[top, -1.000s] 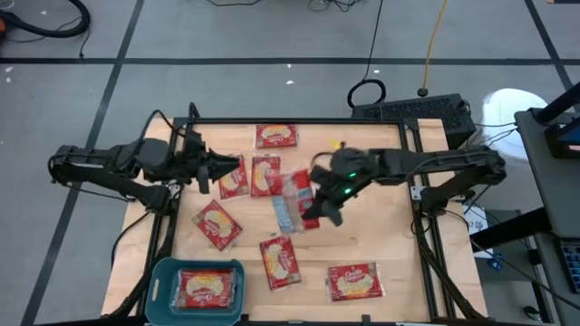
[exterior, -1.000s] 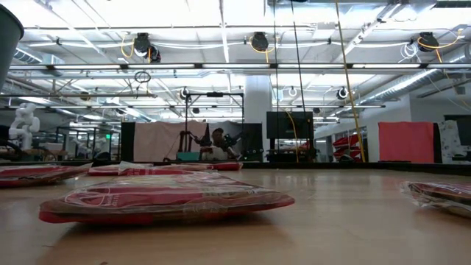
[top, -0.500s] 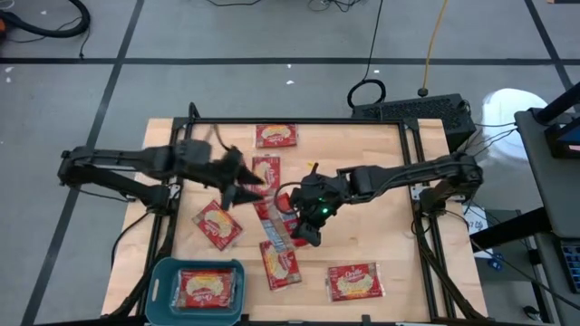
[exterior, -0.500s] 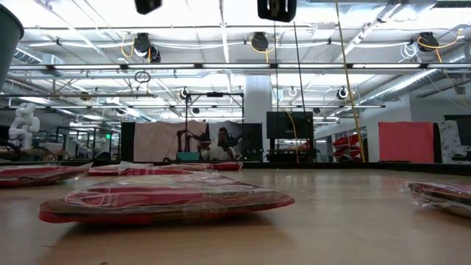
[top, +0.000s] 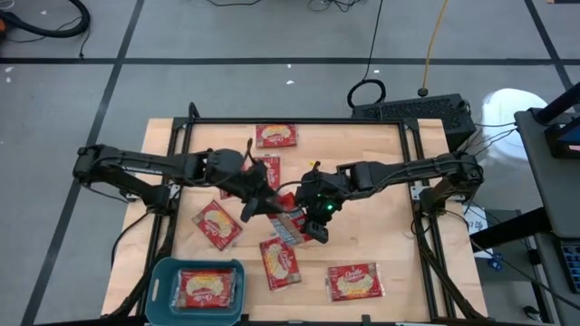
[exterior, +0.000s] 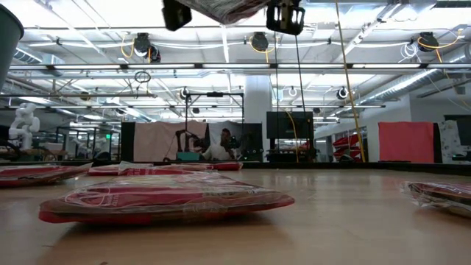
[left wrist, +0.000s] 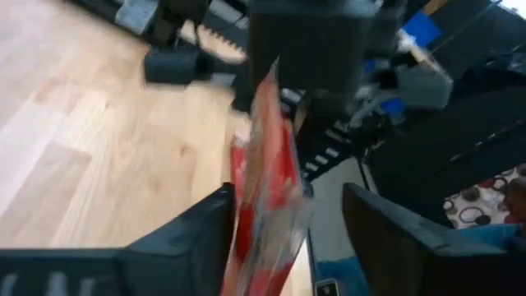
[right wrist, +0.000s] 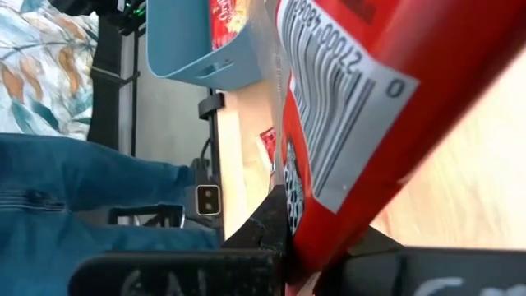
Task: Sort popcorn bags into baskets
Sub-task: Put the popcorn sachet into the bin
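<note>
My left hand [top: 255, 201] is spread, its fingers [left wrist: 201, 234] either side of the lower edge of the popcorn bag [left wrist: 265, 205] and not yet touching it. The bag hangs above the middle of the surface [top: 390, 235], just ahead of that hand. My right hand [top: 317, 217] is pressed together, pinching the bag's far edge. To pass it across well, I judge I should close my left hand squarely on the edge before the right lets go. The teal basket [top: 161, 276], one bag [top: 201, 288] inside, sits back toward my left side's near corner.
</note>
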`<state>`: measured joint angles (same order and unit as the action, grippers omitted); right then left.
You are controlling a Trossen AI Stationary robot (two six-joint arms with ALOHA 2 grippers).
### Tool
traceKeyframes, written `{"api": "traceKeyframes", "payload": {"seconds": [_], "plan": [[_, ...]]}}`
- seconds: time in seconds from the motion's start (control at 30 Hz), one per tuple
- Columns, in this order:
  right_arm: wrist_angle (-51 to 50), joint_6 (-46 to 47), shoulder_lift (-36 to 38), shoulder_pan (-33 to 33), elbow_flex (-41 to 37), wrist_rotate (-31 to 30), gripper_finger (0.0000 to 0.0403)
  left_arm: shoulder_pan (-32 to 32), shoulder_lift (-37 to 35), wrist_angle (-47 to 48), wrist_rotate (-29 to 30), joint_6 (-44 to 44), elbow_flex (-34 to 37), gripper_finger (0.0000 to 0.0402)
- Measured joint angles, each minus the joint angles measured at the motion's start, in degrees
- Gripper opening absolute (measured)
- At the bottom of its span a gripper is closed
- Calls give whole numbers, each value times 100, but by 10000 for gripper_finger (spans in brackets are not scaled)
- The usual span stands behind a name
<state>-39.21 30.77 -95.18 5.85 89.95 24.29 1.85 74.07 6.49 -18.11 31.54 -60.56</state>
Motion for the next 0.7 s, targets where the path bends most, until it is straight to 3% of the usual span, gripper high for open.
{"api": "traceKeyframes", "payload": {"seconds": [0.2,0.43,0.57,0.7], "plan": [[14,-68,0,-145,0,21,11,-35,147,-64,28,-245,-4,132],[3,-156,9,-178,0,-22,12,-17,163,-80,19,-1159,-2,22],[61,-148,134,-178,-2,-72,39,-28,65,-87,53,-1336,-2,29],[75,-133,598,-205,-2,-339,101,-7,-320,-82,399,-1514,0,26]]}}
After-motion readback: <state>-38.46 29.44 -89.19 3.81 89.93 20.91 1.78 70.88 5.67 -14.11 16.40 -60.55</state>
